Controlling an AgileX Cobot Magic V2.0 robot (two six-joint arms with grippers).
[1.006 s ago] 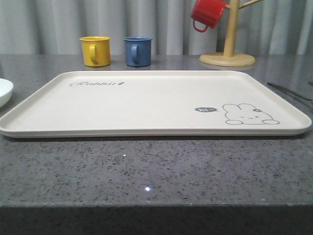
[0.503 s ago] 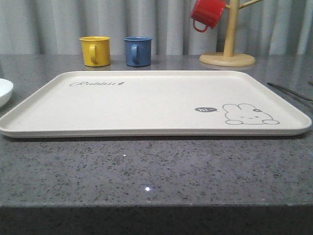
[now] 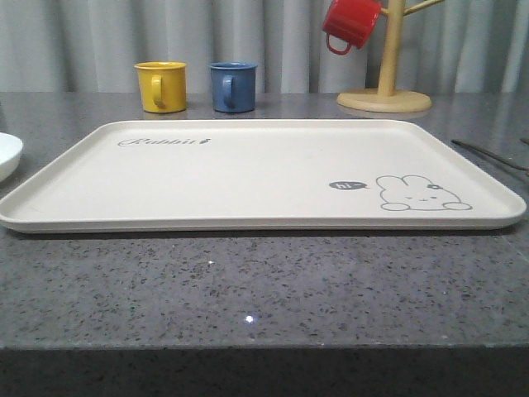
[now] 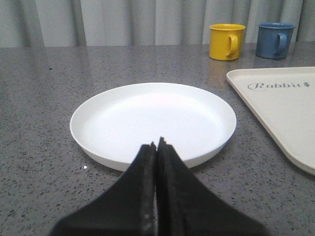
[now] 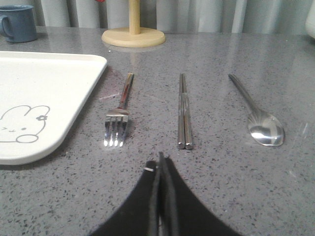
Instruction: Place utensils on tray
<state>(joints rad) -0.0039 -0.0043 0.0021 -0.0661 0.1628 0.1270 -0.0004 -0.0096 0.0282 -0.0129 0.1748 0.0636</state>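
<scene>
Centrally, on a speckled grey stone counter (image 3: 264, 289), lies a large cream tray (image 3: 248, 178) with rounded corners and a low rim. Its surface carries a grey rabbit drawing (image 3: 421, 194) near the right front corner and the script word "Rabbit" near the left rear corner. Nothing rests on the tray.

Behind the tray stand a yellow mug (image 3: 161, 86) and a blue mug (image 3: 232, 86), side by side but apart. Further right, a red mug (image 3: 350, 23) hangs from a wooden mug tree (image 3: 385, 74) with a round base. Grey curtains close off the background.

From the left wrist camera, the left gripper (image 4: 157, 147) has its two black fingers pressed together, holding nothing. Just beyond its tips sits a round white plate (image 4: 152, 123), bare, lying beside the tray's left edge without touching it.

From the right wrist camera, the right gripper (image 5: 161, 160) likewise has its fingers together and holds nothing. On the counter to the right of the tray lie three silver utensils in a row, roughly parallel and apart from one another: a four-tined fork (image 5: 119, 115) nearest the tray, a pair of chopsticks (image 5: 183, 113) in the middle with the two sticks touching, and a long-handled spoon (image 5: 257, 115) farthest out. The gripper's tips point between fork and chopsticks, near them but not touching
</scene>
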